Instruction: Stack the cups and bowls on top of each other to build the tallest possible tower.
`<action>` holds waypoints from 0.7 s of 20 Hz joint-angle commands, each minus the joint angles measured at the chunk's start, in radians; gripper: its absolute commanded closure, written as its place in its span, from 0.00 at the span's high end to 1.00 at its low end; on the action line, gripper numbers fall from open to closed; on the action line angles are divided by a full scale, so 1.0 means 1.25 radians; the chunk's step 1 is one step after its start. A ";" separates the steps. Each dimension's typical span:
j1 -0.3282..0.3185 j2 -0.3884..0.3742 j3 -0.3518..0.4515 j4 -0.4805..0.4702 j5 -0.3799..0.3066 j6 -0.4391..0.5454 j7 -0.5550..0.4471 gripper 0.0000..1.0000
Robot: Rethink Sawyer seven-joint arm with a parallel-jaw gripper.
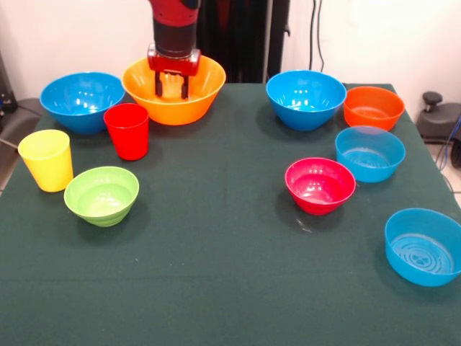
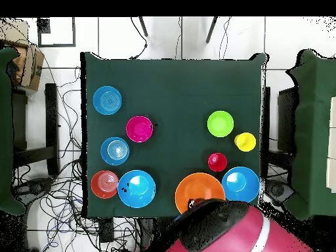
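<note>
Pretty clearly a robotics lab, not anyone's home. You've got a red and black robot arm (image 1: 173, 32) parked at a table (image 1: 216, 288) draped in dark green cloth, and from above the white tiled floor (image 2: 164, 36) round it is a mess of loose cables (image 2: 56, 197). More green-covered tables (image 2: 315, 131) sit on either side, plus a cardboard box (image 2: 29, 65) off in one corner.

- No readable text, labels, brands or numbers anywhere
- Nothing printed on the bowls (image 1: 173, 90), cups (image 1: 128, 130) or table (image 1: 216, 238) either
</note>
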 commanded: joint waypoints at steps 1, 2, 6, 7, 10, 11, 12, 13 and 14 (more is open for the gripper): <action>-0.050 0.072 0.192 -0.341 0.042 0.070 -0.021 1.00; -0.059 0.074 0.204 -0.348 0.041 0.085 -0.027 1.00; -0.090 0.079 0.247 -0.371 0.031 0.135 -0.049 1.00; -0.096 0.079 0.255 -0.374 0.029 0.146 -0.051 1.00; -0.110 0.079 0.277 -0.384 0.019 0.180 -0.059 1.00; -0.113 0.079 0.282 -0.387 0.015 0.188 -0.059 1.00; -0.115 0.079 0.285 -0.388 0.010 0.191 -0.055 1.00; -0.119 0.078 0.291 -0.390 0.004 0.194 -0.053 1.00; -0.122 0.078 0.297 -0.391 -0.002 0.197 -0.052 1.00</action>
